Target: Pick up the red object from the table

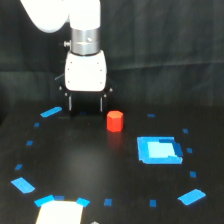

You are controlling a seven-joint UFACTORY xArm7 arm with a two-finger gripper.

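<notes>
A pale rectangular patch (59, 212) is sitting at the bottom edge, nearest the camera, on the matte black table (80, 165). Farther back, right of centre, a glossy blue square patch (159, 149) is lying flat. Behind it the red object (115, 121), a stubby faceted block, is resting untouched mid-frame. The gripper (85, 104) is hanging open and empty just behind it to the left, so the pick is looking unstarted.

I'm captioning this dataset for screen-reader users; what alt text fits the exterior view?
A white robot arm's gripper hangs open over a black table, with a small red object just to the exterior view's right of it. A bright blue square patch lies further right.
</notes>
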